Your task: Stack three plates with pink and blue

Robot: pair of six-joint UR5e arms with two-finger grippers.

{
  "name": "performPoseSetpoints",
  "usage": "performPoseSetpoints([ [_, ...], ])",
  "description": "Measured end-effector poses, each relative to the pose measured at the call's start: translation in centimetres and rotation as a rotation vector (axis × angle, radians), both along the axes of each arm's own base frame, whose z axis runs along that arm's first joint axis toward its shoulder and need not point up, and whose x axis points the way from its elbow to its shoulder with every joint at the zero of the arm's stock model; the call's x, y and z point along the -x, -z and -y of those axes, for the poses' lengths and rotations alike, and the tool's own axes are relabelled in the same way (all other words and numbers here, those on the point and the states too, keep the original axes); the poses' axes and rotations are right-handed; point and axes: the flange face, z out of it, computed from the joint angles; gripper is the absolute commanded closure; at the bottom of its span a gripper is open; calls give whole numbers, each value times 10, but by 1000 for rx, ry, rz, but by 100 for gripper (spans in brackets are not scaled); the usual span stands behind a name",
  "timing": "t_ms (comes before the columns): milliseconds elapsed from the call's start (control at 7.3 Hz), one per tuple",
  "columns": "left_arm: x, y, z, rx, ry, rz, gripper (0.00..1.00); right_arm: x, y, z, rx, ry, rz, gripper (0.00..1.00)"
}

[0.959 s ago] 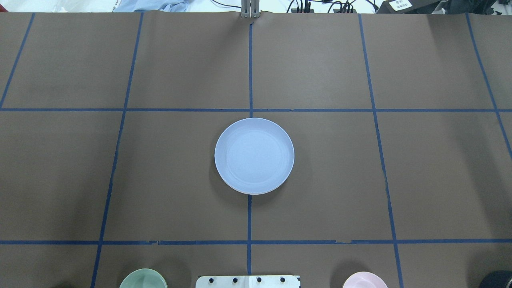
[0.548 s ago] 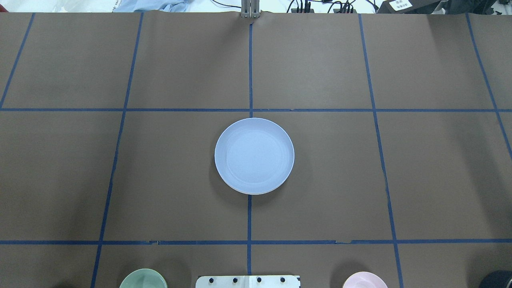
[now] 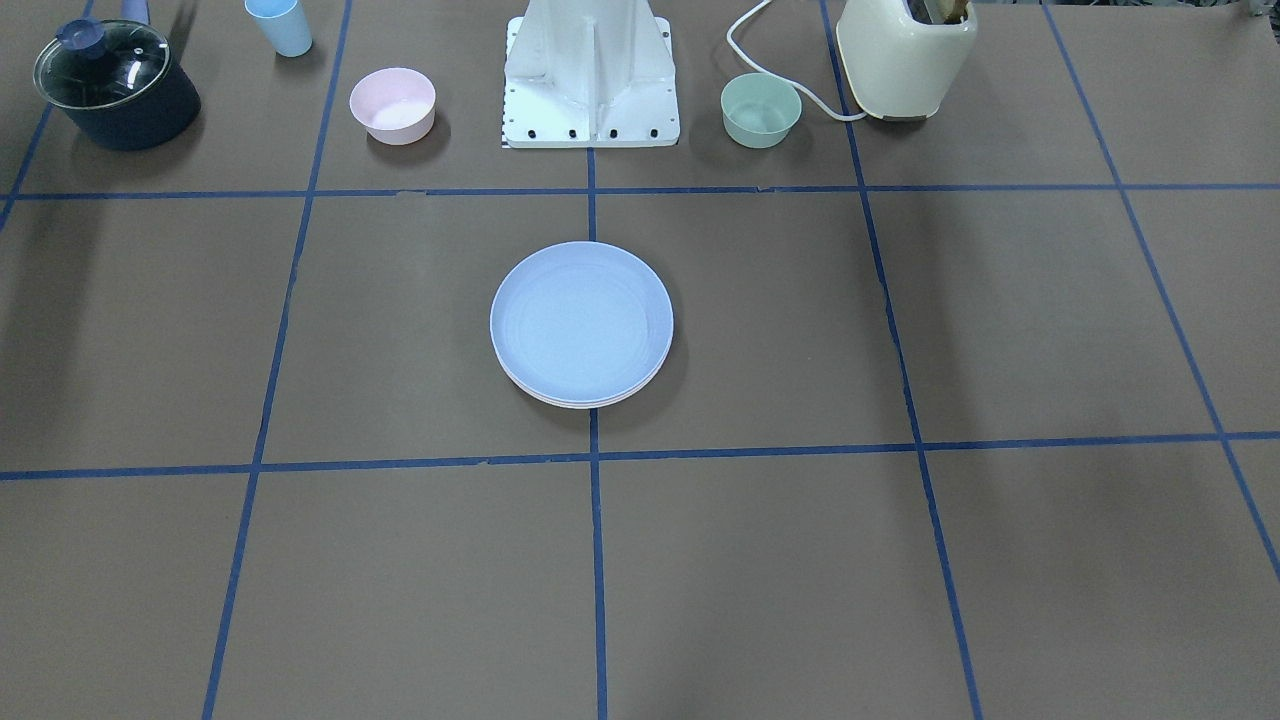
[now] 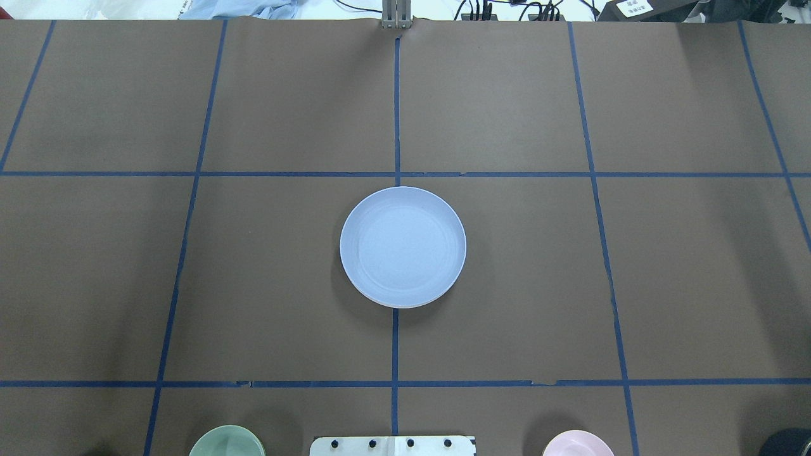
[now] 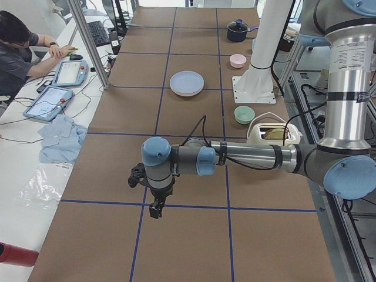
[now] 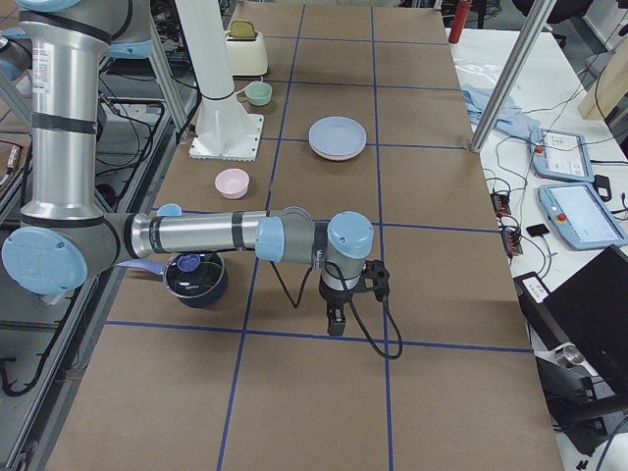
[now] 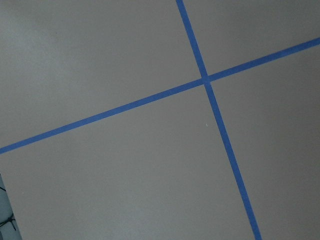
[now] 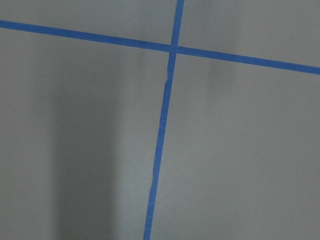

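Observation:
A stack of plates sits at the table's middle, a light blue plate (image 4: 403,246) on top and a pale pink rim (image 3: 590,402) showing under it. The stack also shows in the exterior left view (image 5: 187,83) and the exterior right view (image 6: 339,137). My left gripper (image 5: 154,211) hangs over bare table far from the stack, seen only in the exterior left view. My right gripper (image 6: 335,324) hangs over bare table at the other end, seen only in the exterior right view. I cannot tell whether either is open or shut. Both wrist views show brown table and blue tape, the left one also a bit of something grey with black cables past the table's edge.
Along the robot's side stand a pink bowl (image 3: 392,104), a green bowl (image 3: 761,110), a lidded dark pot (image 3: 115,83), a blue cup (image 3: 279,25), a cream toaster (image 3: 905,55) and the white base (image 3: 590,70). An operator (image 5: 17,53) sits beside the table.

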Motion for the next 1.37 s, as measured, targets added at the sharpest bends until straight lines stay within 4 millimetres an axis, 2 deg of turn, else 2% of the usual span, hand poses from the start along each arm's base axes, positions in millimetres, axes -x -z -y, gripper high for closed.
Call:
performPoseSetpoints([
  [411, -5, 3, -3, 35, 41, -76, 0, 0, 1, 1, -2, 0, 1, 0],
  [1370, -5, 5, -4, 15, 53, -81, 0, 0, 3, 1, -6, 0, 1, 0],
])
